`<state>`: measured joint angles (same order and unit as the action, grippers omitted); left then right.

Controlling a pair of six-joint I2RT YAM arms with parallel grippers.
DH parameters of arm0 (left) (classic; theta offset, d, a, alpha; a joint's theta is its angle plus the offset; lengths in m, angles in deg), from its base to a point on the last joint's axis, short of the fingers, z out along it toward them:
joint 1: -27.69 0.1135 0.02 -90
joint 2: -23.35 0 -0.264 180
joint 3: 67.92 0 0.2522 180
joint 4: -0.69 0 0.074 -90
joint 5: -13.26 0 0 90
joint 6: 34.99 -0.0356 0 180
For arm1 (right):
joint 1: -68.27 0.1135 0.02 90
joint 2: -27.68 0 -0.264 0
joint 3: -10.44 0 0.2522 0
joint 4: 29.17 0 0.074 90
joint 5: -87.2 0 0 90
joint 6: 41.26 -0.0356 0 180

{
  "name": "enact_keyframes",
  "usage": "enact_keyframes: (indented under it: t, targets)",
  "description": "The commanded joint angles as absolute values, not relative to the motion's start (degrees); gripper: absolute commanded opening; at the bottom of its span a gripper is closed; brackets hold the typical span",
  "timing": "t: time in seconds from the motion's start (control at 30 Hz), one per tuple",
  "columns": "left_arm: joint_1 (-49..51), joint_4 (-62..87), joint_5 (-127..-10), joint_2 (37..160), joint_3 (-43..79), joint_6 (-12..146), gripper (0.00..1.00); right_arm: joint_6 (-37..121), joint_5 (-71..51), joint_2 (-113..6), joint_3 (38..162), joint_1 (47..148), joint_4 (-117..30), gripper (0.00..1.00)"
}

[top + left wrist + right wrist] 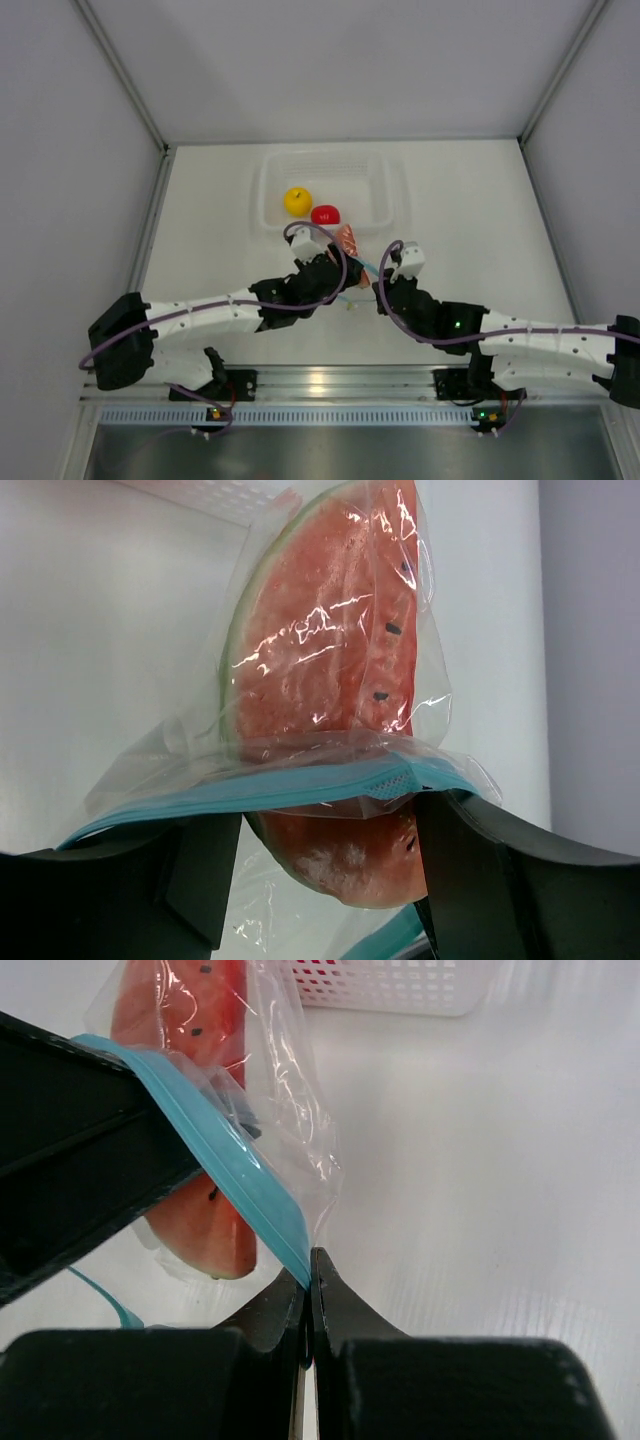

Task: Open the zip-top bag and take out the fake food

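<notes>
The clear zip-top bag (180,755) holds a red watermelon-like slice (330,650), lifted in front of the tray. Its teal zip strip (280,790) runs across the mouth. My left gripper (322,820) is open, its fingers (200,870) on either side of the slice's lower end at the bag's mouth. My right gripper (310,1260) is shut on the end of the teal strip (230,1165). In the top view both grippers, left (338,268) and right (385,275), meet at the bag (347,243). A yellow round fruit (297,200) and a red round fruit (325,214) lie in the tray.
The rigid white tray (380,170) stands behind the bag at the table's middle back; its perforated wall shows in the right wrist view (400,985). Grey walls close in the table on the left, right and back.
</notes>
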<state>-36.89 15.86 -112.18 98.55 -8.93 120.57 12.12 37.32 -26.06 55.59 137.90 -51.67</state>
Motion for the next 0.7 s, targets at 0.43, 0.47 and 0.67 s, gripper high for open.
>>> enact_keyframes:
  t: [0.43, 0.47, 0.67]
  targets:
    - [-33.04, 3.73, -91.78, 91.65, -15.04, 122.42, 0.0, 19.21, 39.65, -24.53, 55.48, 134.98, -45.31, 0.0]
    - [-33.04, 3.2, -91.25, 90.78, -15.75, 122.86, 0.0, 19.65, 40.0, -24.53, 55.83, 134.72, -45.05, 0.0]
    - [-32.87, -0.22, -89.75, 87.69, -19.27, 125.32, 0.0, 21.49, 38.08, -25.31, 55.49, 134.28, -40.75, 0.0]
